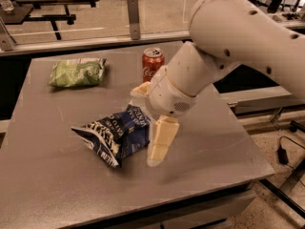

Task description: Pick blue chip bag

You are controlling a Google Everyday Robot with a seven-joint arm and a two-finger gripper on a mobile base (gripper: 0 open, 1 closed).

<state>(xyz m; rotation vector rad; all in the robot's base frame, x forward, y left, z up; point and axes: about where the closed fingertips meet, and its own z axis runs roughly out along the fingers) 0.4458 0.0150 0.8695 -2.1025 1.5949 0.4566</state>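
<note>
– As the arm (228, 37) leans in from the right, where does its gripper (145, 126) hang?

– Low over the worktop (62, 185), at the right edge of the blue bag (116, 135). One jaw points down just beside the bag's right side. The other juts out to the left, above the bag's top corner. They stand wide and hold nothing.

– And the bag itself?

– It lies crumpled near the middle of the worktop, white lettering up. Whether the lower jaw brushes the foil cannot be told from this angle.

– Why come at it from that side?

– Likely because the bag's right edge is a spread-out seam, which gives the jaws a strip to close on. A flat foil face would offer little to pinch.

– Do the other things get in the way?

– Hardly. The can (153, 63) stands upright behind the wrist, near it but apart. The green bag (76, 72) lies well apart at the far left. Spread so, they leave the approach open, though the wrist passes close to the can.

– How far along is the pick?

– Judging by the pose, at the approach. The jaws bracket the bag's edge but are not yet shut on it, and the lift is yet to come.
</note>
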